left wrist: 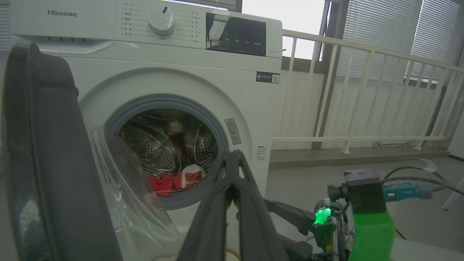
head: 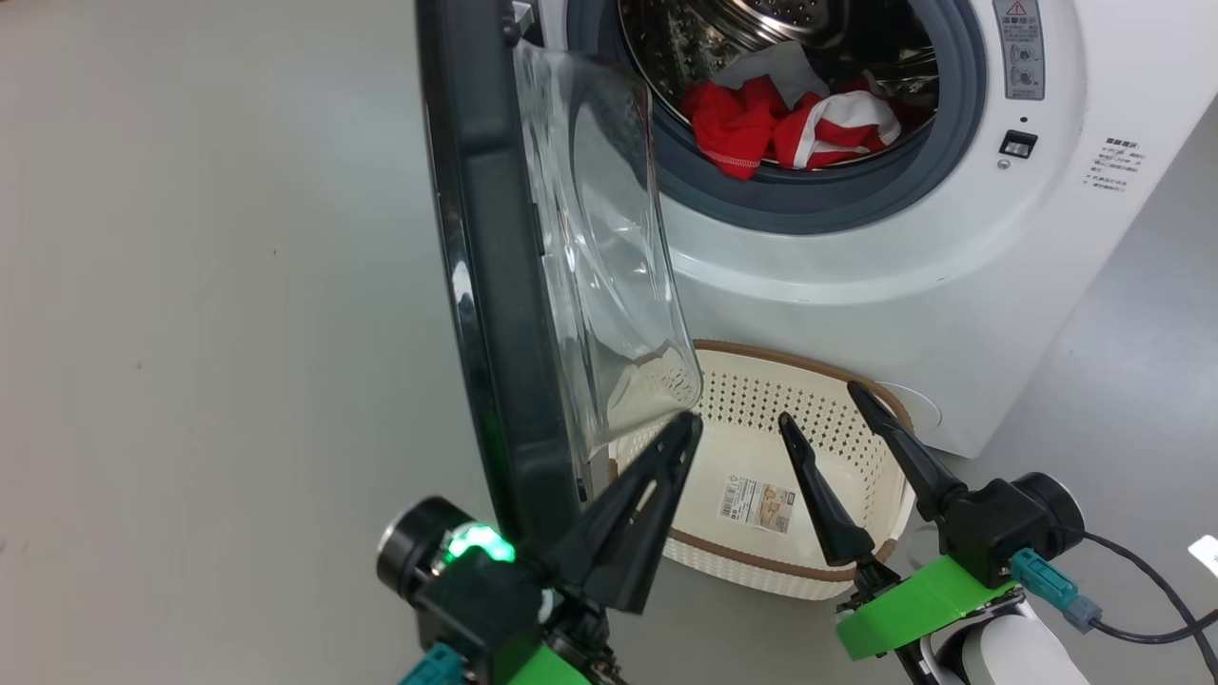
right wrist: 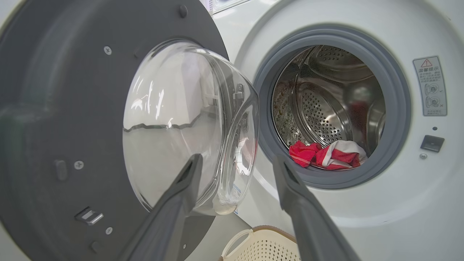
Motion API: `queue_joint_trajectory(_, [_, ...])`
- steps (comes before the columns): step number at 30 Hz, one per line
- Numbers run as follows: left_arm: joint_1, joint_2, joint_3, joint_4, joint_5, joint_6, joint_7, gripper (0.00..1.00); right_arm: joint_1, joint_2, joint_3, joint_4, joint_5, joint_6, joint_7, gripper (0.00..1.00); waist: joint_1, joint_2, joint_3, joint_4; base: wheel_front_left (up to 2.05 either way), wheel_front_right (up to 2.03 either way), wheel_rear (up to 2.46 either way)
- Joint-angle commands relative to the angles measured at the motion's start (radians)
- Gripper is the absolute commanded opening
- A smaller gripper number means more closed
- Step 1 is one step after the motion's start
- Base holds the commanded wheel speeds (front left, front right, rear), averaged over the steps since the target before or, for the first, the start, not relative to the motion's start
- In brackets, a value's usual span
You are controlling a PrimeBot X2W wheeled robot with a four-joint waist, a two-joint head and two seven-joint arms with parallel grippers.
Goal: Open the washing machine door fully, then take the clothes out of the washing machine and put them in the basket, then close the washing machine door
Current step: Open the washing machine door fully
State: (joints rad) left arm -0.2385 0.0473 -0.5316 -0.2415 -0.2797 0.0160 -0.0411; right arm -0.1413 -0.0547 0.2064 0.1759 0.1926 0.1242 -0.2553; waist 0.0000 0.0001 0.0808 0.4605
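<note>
The washing machine door [head: 485, 285] stands swung out at the left of the opening, edge-on in the head view. Its glass bowl [head: 609, 285] overhangs the left end of the basket [head: 790, 357]. The left fingers [head: 618, 542] are pressed together and empty, with their tips at the bowl's lower edge; contact cannot be confirmed. The basket sits on the floor against the washing machine [head: 856, 276], directly below the opening. The right fingers [head: 823, 495] are spread wide above the basket, holding nothing. The clothes [head: 790, 128] lie at the front of the drum, inside the grey rubber ring [head: 761, 205].

Probable faults:
- If the door is not pushed fully back, it may drift inward and obstruct the right arm's reach.
- A shallow pinch may lift one garment only.
- Fabric may snag on the rubber ring.
- A garment released under the overhanging bowl may land outside the basket.
</note>
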Motion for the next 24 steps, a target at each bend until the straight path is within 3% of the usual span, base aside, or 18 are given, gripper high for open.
queue_joint_trajectory(1, [0.000,0.007,0.021,-0.010,0.006,-0.001,0.012,0.00,-0.028,0.004,0.022,-0.029,0.004,0.007,-0.006,1.00,0.0000,-0.0001,0.000,-0.002,0.00,0.00,0.00])
queue_joint_trajectory(13, [0.042,0.034,0.023,0.082,0.024,0.055,0.088,0.00,-0.020,0.005,0.022,-0.033,0.010,0.007,-0.006,1.00,0.0000,-0.0001,0.001,0.000,0.00,0.00,0.00])
queue_joint_trajectory(24, [0.016,0.058,0.068,0.192,0.034,0.095,0.086,0.00,-0.017,0.005,0.029,-0.041,0.040,0.007,-0.006,1.00,0.0000,-0.0001,-0.003,0.010,0.00,0.00,0.00])
